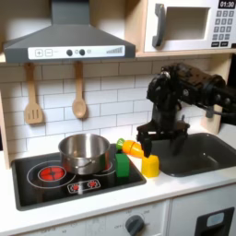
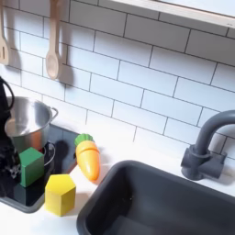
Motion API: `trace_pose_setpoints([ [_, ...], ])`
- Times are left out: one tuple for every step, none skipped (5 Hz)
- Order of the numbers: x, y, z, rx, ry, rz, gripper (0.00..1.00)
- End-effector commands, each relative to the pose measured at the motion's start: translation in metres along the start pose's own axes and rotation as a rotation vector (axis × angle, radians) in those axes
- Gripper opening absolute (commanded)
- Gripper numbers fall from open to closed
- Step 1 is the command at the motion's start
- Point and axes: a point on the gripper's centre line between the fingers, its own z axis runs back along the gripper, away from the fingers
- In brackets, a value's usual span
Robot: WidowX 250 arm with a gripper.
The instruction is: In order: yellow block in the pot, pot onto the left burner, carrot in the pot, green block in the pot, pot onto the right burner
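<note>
The gripper (image 1: 159, 140) hangs over the counter strip between cooktop and sink, its dark fingers pointing down, just above the yellow block (image 1: 149, 166). The jaws look part open and nothing seems held, though the first exterior view is too coarse here to be sure, so I cannot tell their state for certain.

In the second exterior view the yellow block (image 2: 61, 195) sits on the white counter at the sink's corner, the carrot (image 2: 88, 158) lies just beside it with its green end toward the wall, and the green block (image 2: 31, 166) stands on the cooktop edge, close to the pot (image 2: 27, 122). The pot (image 1: 84, 152) rests on the right burner; the left burner (image 1: 52, 172) shows its red ring bare beside it.

The first step looks not yet done, judging by the yellow block out on the counter. The risk is crowding: carrot, yellow block and green block (image 1: 122, 166) lie near one another, so a descent slightly off line could close on the carrot or knock the block toward the sink (image 2: 156, 202).

Counted: one pot, one carrot, one yellow block, one green block, two burners, two wooden utensils (image 1: 79, 105) on the wall.
</note>
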Motion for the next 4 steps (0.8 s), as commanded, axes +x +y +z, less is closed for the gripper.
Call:
trace_pose_setpoints([
  [0.0093,-0.0165,0.0014,-0.023,-0.031,-0.103,1.0],
  [0.0117,-0.0235,0.001,-0.036,-0.01,-0.122,1.0],
  [0.0115,-0.0224,0.0027,-0.032,-0.021,-0.123,1.0],
  [0.0115,-0.0224,0.0031,-0.032,-0.021,-0.123,1.0],
])
